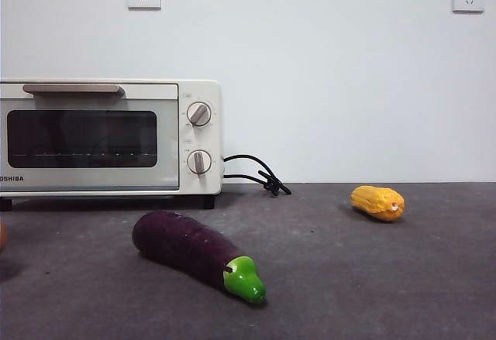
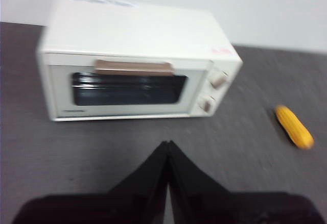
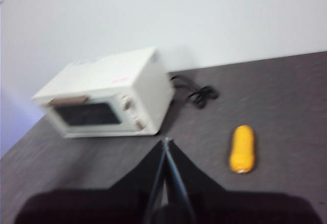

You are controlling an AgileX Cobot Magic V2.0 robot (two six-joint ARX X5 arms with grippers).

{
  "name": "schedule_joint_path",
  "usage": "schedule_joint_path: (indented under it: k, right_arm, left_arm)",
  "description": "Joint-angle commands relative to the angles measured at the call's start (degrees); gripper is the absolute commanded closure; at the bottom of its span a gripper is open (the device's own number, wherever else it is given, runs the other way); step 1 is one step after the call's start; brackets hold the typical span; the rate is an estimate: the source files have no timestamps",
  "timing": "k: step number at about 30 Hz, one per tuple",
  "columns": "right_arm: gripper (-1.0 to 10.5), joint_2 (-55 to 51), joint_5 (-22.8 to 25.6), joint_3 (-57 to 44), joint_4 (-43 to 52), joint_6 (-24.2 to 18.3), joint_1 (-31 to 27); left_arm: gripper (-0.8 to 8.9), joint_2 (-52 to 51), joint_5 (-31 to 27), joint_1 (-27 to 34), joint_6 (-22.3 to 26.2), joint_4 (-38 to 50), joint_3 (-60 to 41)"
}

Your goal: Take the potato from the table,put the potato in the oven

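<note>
The potato [image 1: 1, 236] shows only as an orange sliver at the front view's left edge, on the table [image 1: 372, 278]; no wrist view shows it. The oven [image 1: 108, 135] door is shut. The left gripper [image 2: 168, 143] and the right gripper [image 3: 165, 141] are both closed, empty, with the oven ahead of their tips. Nothing seems begun; next likely comes opening the door. Only the front view shows the eggplant [image 1: 194, 251]; all show the corn cob [image 1: 378, 202].

At the front view's left edge I see only an orange-brown sliver [image 1: 1, 236], too cut off to name. The oven [image 1: 108, 135] loses its left end there. Both my wrist views are blurred.
</note>
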Motion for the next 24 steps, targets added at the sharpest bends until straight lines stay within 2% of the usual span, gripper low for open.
schedule_joint_path:
  k: [1, 5, 9, 12, 16, 24]
  right_arm:
    - [9.5, 2.5, -1.0, 1.0, -1.0, -2.3, 0.1]
    - [9.5, 6.2, -3.1, 2.4, -3.9, -4.7, 0.1]
    - [9.5, 9.8, -11.0, 2.9, -5.2, -6.0, 0.1]
    - [9.5, 12.2, -14.3, 3.3, -5.2, -6.0, 0.1]
    - [9.5, 15.3, -14.7, 4.2, -5.2, -5.9, 1.2]
    - [9.5, 20.9, -14.4, 5.6, -4.7, -6.6, 7.7]
  left_arm:
    - [8.19, 4.2, 5.1, 0.2, 6.4, -0.4, 1.1]
    - [8.2, 10.5, 9.2, 0.2, 7.1, 0.2, 1.3]
    - [8.2, 17.0, 14.6, 0.9, 8.8, 2.7, 1.3]
    - [8.2, 21.0, 19.1, 2.4, 8.9, 5.0, 1.3]
    - [8.2, 25.6, 22.8, 4.7, 7.9, 8.3, 1.4]
    - [8.2, 32.5, 23.8, 10.0, 2.9, 12.2, 1.6]
